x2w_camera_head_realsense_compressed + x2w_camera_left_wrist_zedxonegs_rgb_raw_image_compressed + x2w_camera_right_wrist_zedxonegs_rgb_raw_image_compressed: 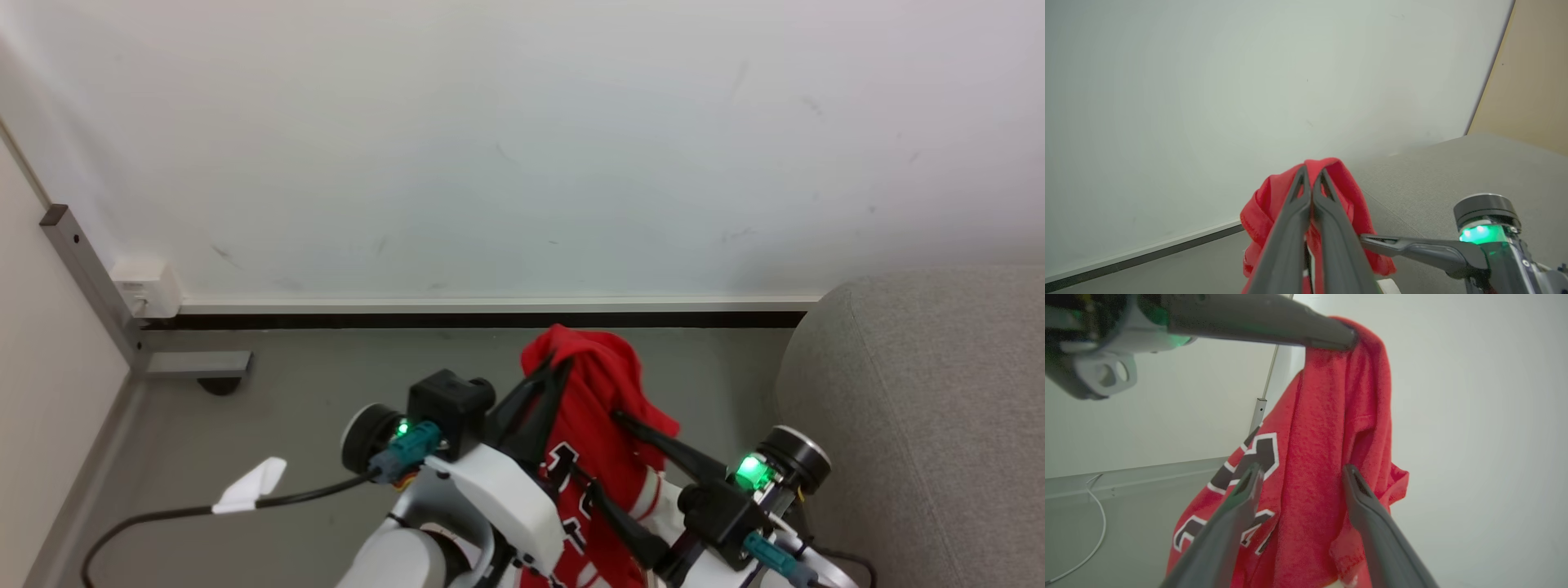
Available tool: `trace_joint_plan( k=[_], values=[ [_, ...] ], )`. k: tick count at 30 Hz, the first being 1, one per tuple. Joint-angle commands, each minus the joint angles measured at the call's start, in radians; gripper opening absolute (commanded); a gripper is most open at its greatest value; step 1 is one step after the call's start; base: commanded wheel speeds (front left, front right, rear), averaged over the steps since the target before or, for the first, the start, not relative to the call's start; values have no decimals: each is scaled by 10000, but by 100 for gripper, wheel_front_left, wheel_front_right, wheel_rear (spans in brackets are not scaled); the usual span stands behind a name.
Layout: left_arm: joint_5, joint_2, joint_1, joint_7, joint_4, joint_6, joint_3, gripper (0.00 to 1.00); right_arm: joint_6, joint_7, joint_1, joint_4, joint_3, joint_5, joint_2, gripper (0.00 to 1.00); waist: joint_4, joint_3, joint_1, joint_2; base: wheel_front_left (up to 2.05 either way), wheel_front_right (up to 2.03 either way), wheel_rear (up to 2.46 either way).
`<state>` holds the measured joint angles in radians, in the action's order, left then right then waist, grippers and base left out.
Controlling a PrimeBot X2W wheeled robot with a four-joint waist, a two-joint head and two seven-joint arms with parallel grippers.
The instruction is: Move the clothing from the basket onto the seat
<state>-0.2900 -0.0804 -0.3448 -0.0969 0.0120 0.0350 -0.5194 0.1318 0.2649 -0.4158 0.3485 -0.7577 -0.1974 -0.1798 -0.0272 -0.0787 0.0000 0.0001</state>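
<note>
Pale white wall takes up most of what I can see, scuffed here and there, with a white skirting and a dark gap along its foot. Below it runs a smooth grey floor. At the right stands the seat, light grey fabric with a rounded corner, set against the wall. At the far left is a beige side panel edged by a grey metal post.

Over the floor, to the left of the seat and not touching it, hangs the clothing. It is a bright red garment with black lettering outlined in white and a bit of red-and-white striped trim low down. It hangs in the air from its top fold.

The left gripper is clamped on that top fold. In its own wrist view the two dark fingers are pressed together and red cloth spills over both sides of their tips. The right gripper is lower down at the garment's right side with its fingers spread wide. Its wrist view shows the hanging fabric just past the parted tips, and I cannot tell whether either tip touches it. Both wrists show a green light.

A small white socket box sits where the post meets the skirting. A black cable trails across the floor at lower left and carries a white tag.
</note>
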Motion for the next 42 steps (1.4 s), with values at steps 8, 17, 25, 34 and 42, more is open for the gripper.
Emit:
trace_joint_plan(
  k=[8, 17, 25, 34, 42],
  values=[
    [-149, 196, -169, -128, -266, 70, -733, 0, -21, -107, -418, 2055, 162, 514, 866, 100, 132, -66, 0, -1, 0, 0, 0],
    [-178, 110, -241, -52, -123, 348, -738, 0, -21, -11, -792, 2799, 102, -807, 1169, 0, 97, -23, 0, -1, 0, 0, 0],
    [-96, -159, -76, 242, 78, 458, -606, 100, -21, 3, -371, 1693, 1562, -1008, 744, 0, -133, 142, 0, -1, 0, 0, 0],
    [-314, -207, 162, 515, 548, 273, -781, 100, -21, 9, 223, 522, 2960, -875, -181, 0, -767, 362, 0, -1, 0, 0, 0],
    [-412, -119, 209, 809, 810, 189, -936, 100, -21, -30, 528, -48, 3659, -719, -695, 0, -1796, 596, 0, -1, 0, 0, 0]
  ],
)
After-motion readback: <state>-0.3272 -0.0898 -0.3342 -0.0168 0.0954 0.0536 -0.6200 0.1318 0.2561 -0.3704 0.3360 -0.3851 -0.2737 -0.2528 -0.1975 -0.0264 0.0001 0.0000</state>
